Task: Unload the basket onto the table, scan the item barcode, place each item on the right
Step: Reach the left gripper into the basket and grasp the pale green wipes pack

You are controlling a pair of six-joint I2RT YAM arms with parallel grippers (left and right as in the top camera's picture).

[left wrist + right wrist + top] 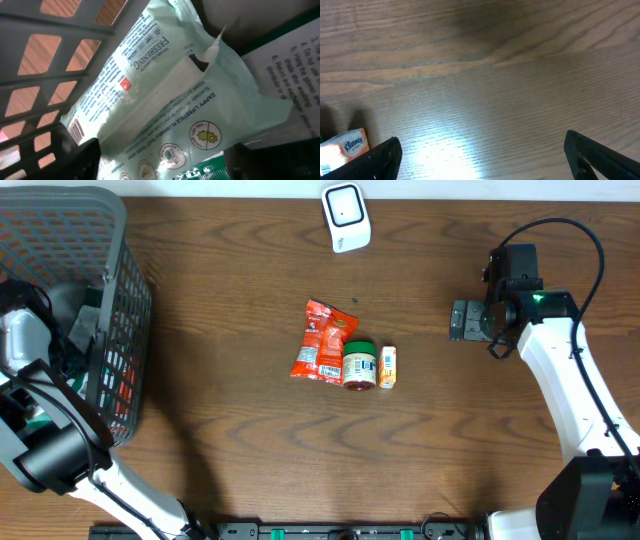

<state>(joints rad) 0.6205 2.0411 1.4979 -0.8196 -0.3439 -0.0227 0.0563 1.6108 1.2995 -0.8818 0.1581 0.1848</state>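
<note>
My left gripper (162, 161) is down inside the grey basket (125, 300). Its fingers stand apart on either side of a pale green wipes packet (165, 90), the left finger close against the packet's edge. A small barcode (76, 131) shows on the packet near the basket wall (30, 75). The white scanner (346, 217) sits at the table's far edge. At the right, my right gripper (462, 320) hovers open over bare wood, and the right wrist view shows nothing between its fingers (377, 160).
A red snack packet (322, 340), a green-lidded jar (360, 365) and a small orange tissue pack (388, 367) lie together mid-table. The tissue pack (345, 147) also shows beside my right gripper's left finger. White printed packaging (295, 65) lies by the wipes.
</note>
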